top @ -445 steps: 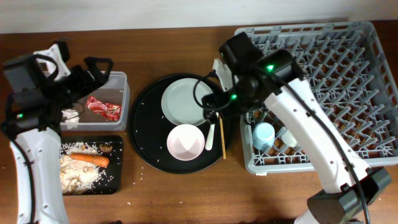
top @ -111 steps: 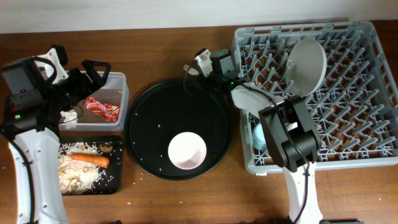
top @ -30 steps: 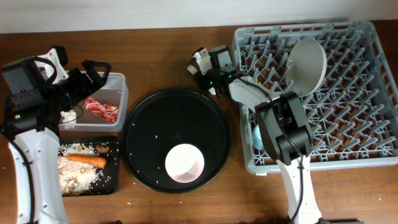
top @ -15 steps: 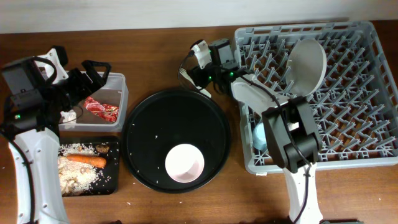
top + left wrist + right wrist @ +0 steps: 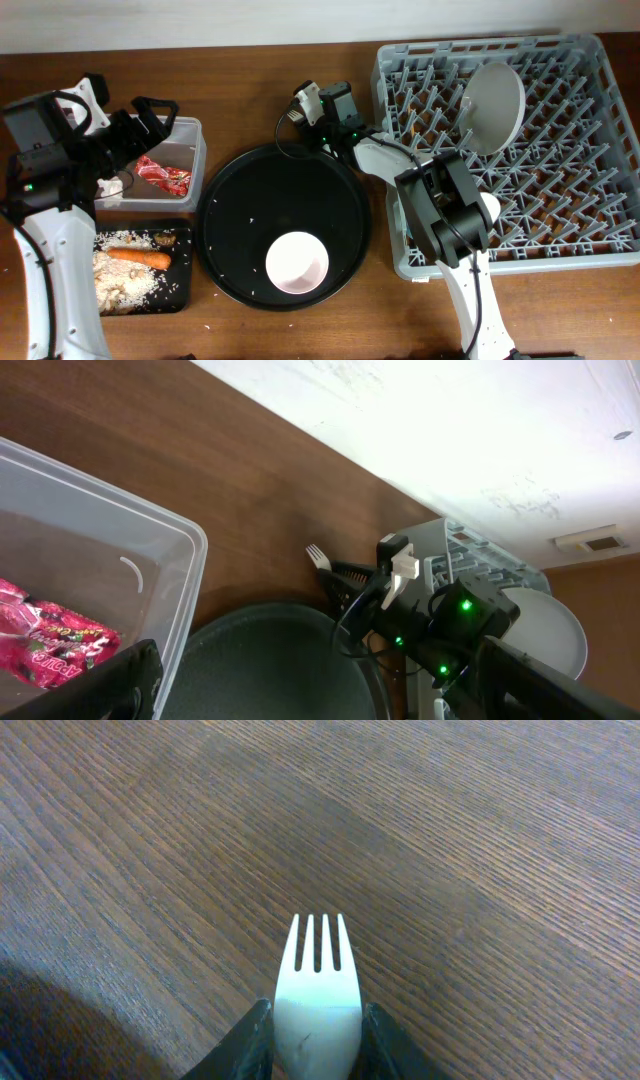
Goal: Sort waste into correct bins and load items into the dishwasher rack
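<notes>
Our right gripper (image 5: pixel 318 1042) pinches a white plastic fork (image 5: pixel 317 982) on the brown wooden table (image 5: pixel 480 840), just beyond the large round black tray (image 5: pixel 240 200). Our left gripper (image 5: pixel 152 112) hangs spread wide above the clear rectangular plastic tub (image 5: pixel 198 128).

Robot lab — wooden table (image 5: pixel 250 70), dishwasher rack (image 5: pixel 570 185).

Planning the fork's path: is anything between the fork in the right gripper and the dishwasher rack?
Nothing visible does. The white fork, clamped in the right gripper, lies on bare table left of the dishwasher rack; only the arm itself spans that gap.
</notes>
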Robot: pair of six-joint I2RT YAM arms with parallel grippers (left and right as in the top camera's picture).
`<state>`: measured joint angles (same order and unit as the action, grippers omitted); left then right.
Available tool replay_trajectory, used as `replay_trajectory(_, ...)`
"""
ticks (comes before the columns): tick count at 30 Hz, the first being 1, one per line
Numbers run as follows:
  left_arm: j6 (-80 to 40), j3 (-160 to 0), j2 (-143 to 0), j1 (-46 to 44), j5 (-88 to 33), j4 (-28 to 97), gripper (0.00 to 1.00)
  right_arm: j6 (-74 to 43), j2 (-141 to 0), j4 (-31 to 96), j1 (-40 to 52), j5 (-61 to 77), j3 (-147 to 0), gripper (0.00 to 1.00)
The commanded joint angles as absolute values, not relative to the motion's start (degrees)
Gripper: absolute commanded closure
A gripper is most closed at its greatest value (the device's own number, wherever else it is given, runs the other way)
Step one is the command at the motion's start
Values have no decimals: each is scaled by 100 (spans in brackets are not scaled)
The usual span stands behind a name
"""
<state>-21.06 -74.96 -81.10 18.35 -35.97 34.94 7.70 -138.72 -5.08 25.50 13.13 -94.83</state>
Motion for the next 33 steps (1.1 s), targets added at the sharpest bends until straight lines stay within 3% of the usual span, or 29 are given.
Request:
replay_trajectory(1,-2141,-7516,-8064,1844,-3599,3481,1,805,-13791,-495,2541,1288,-9485,71)
replay_trajectory(7,-2141,-7516,-8064,1846,-3599,3481,1,805,-13517,-484,2543,1291,-9485,89)
replay_trajectory(18,-2141,-7516,-8064,1844,-3597,3481,1,803,-12567,228,2357,1286,-9485,89)
replay_trajectory(26,-2141,-7516,-8064,1844,-3599,3481,1,805,-11284,2770,768,1286,-9485,84)
replay_trajectory(33,-2141,-7516,-8064,1844,-3599,3481,1,805,-11288,3275,-274,856,-9478,88)
